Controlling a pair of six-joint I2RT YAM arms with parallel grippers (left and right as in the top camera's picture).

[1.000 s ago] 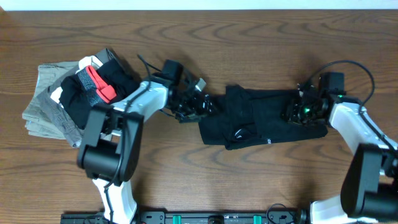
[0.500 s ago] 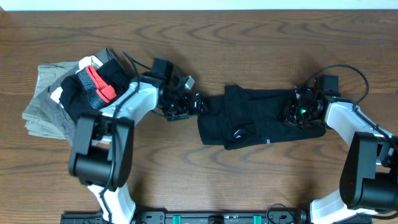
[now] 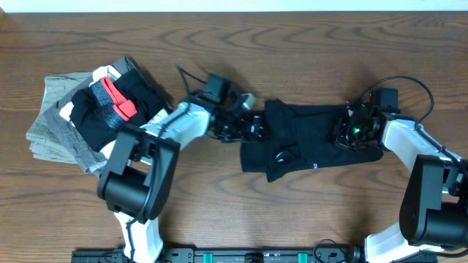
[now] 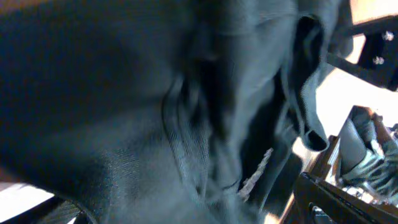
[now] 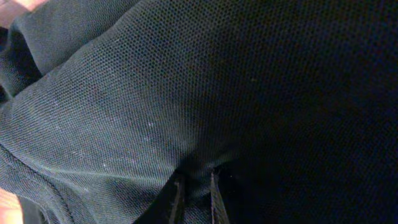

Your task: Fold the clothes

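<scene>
The black T-shirt (image 3: 307,146) lies bunched in a long strip across the middle of the table, a small white logo (image 3: 281,155) on its front part. My left gripper (image 3: 252,126) is at the shirt's left end, and the left wrist view is filled with black fabric (image 4: 155,112); its wide-open jaws show at the lower corners. My right gripper (image 3: 345,134) is at the shirt's right end. In the right wrist view its fingers (image 5: 194,194) are pinched close together on a fold of the black fabric (image 5: 186,93).
A stack of folded gray and white garments (image 3: 62,120) sits at the far left, with a smaller black piece with a red patch (image 3: 117,98) on top. The table's far edge (image 3: 234,10) runs along the top.
My left gripper moved left away from the shirt, then back right into its left end, pushing that edge rightward. The right gripper has stayed at the right end.
</scene>
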